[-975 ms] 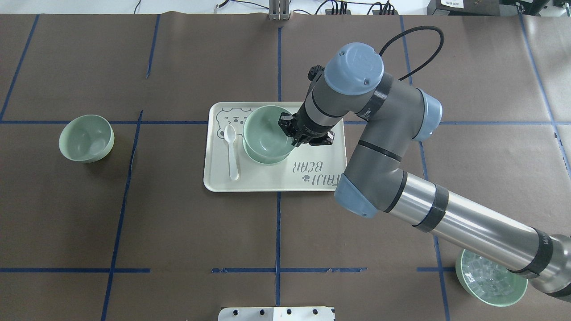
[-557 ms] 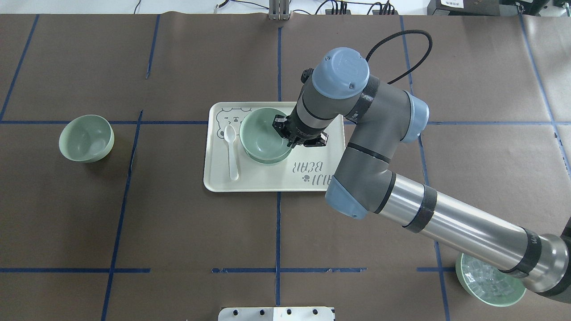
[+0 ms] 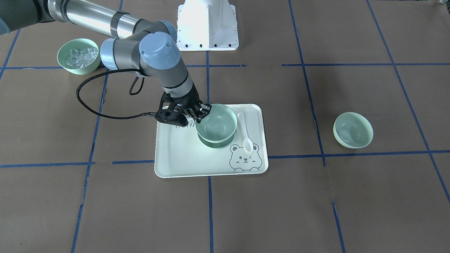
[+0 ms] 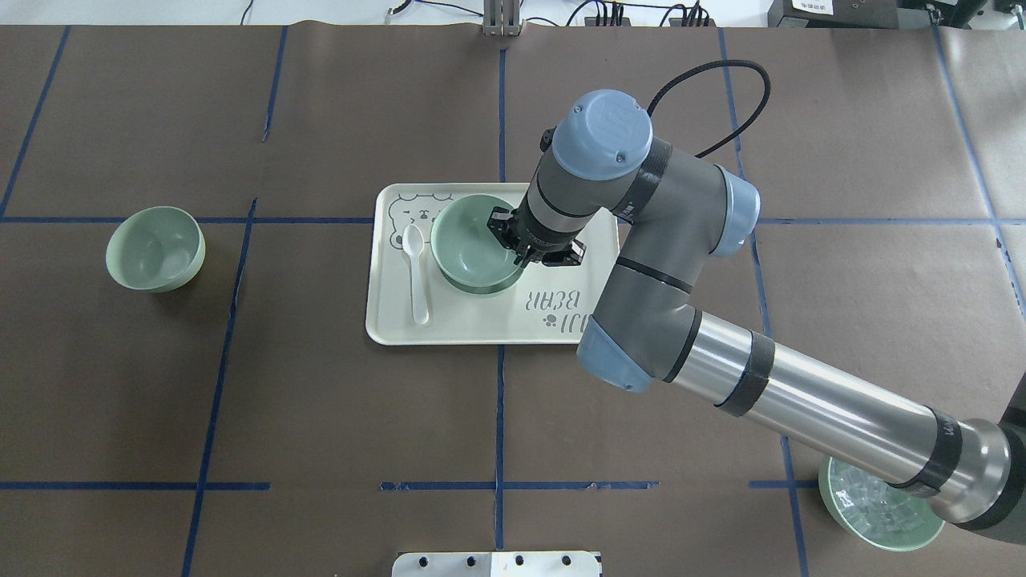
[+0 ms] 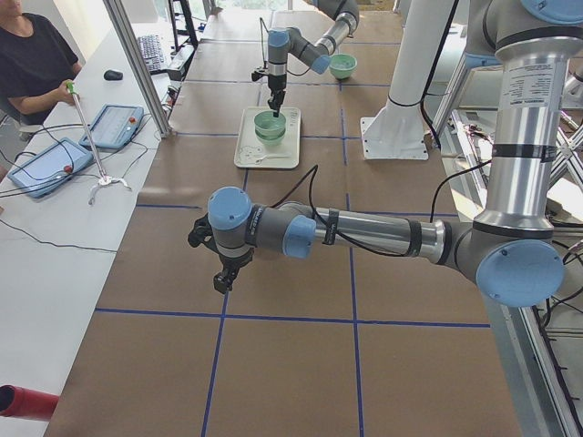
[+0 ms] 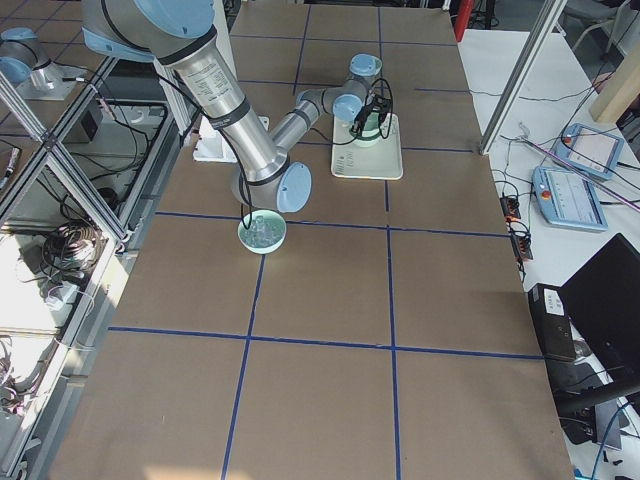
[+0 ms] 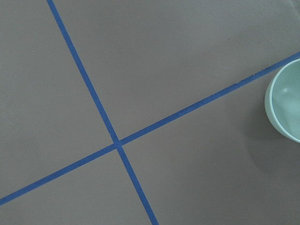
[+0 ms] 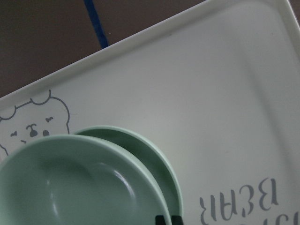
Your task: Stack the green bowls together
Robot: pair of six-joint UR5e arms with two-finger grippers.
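Observation:
My right gripper (image 4: 517,242) is shut on the right rim of a pale green bowl (image 4: 471,240). It holds that bowl inside a second green bowl (image 8: 161,161) that stands on the bear-print tray (image 4: 481,324). In the right wrist view the held bowl (image 8: 79,187) sits slightly off-centre over the lower one, and the fingertips (image 8: 161,219) show at the bottom edge. The front view shows the gripper (image 3: 201,114) at the nested pair (image 3: 216,123). A third green bowl (image 4: 155,248) stands alone on the table at the far left, also in the left wrist view (image 7: 287,105). My left gripper (image 5: 221,278) hovers over bare table; I cannot tell whether it is open or shut.
A white spoon (image 4: 415,272) lies on the tray left of the bowls. A green bowl of clear cubes (image 4: 878,513) stands at the near right under my right arm. The robot base plate (image 4: 497,563) is at the near edge.
My right gripper has moved slightly left and down with the held bowl, lowering it into the bowl on the tray. The lone bowl at the left has not moved.

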